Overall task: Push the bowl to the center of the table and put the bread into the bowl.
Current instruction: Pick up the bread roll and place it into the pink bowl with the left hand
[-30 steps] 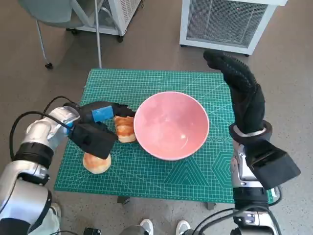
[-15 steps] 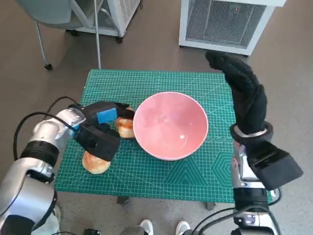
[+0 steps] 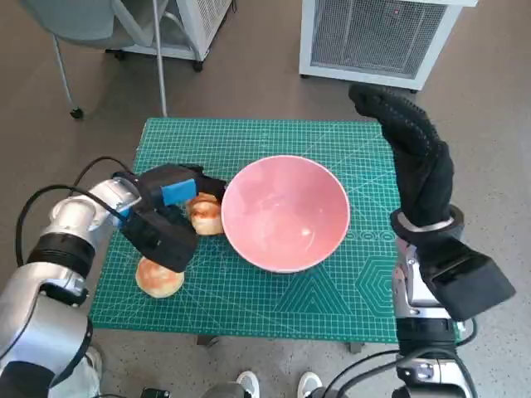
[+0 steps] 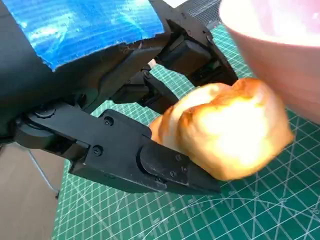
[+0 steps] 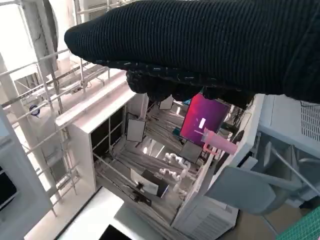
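The pink bowl (image 3: 284,213) stands near the middle of the green mat (image 3: 249,141). Just left of its rim, my left hand (image 3: 170,195) grips a golden bread roll (image 3: 205,213). In the left wrist view the roll (image 4: 225,130) sits between the black fingers (image 4: 150,160), close against the bowl's wall (image 4: 280,45). A second roll (image 3: 159,278) lies on the mat near the front left corner, partly under my left hand. My right hand (image 3: 412,157) is raised over the table's right edge, its gloved fingers stretched out and holding nothing; the glove (image 5: 200,45) also shows in the right wrist view.
A white cabinet with a mesh front (image 3: 373,37) stands beyond the table. A chair on castors (image 3: 91,33) is at the far left. A person's shoes (image 3: 278,385) show at the table's front edge. A black cable (image 3: 50,199) loops by my left forearm.
My left hand keeps its hold on the roll beside the bowl, and its forearm has swung slightly. The whole picture has shifted a little. The right hand has barely moved.
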